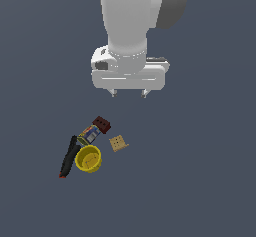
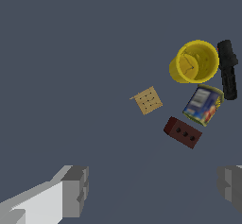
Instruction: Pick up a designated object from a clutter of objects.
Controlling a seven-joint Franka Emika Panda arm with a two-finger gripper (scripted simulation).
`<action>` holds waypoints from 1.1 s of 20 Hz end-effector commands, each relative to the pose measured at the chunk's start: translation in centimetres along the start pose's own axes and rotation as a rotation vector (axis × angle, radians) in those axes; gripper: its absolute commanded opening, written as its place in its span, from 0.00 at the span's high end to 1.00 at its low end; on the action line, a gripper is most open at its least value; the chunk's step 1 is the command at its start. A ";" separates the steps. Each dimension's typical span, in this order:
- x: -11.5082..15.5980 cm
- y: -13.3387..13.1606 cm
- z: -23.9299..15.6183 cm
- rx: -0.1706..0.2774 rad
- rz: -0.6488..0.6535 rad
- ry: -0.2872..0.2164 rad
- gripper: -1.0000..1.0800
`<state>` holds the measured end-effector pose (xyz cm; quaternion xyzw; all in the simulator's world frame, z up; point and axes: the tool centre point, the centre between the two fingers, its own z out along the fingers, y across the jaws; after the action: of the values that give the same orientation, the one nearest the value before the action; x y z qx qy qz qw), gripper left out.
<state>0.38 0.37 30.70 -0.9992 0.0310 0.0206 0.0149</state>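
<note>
The designated object, a small flat tan square with a grid of dark dots, lies flat on the grey floor at the exterior view's right side of the clutter. The clutter holds a yellow bowl, a black stick with a red tip, a dark red-brown block and a colourful small box. My gripper hangs open well above the floor, apart from every object, with nothing between its fingers.
The plain dark grey floor extends all around the small cluster. The white arm stands above the scene.
</note>
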 end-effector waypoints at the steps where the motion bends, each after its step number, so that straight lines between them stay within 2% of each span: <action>1: 0.3 0.1 0.6 0.001 0.028 0.000 0.04; 9: 1.8 0.6 4.1 0.008 0.183 0.005 0.04; 22: 4.2 2.1 12.7 0.012 0.559 0.018 0.04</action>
<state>3.76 -1.42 18.85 -0.9586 0.2840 0.0156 0.0149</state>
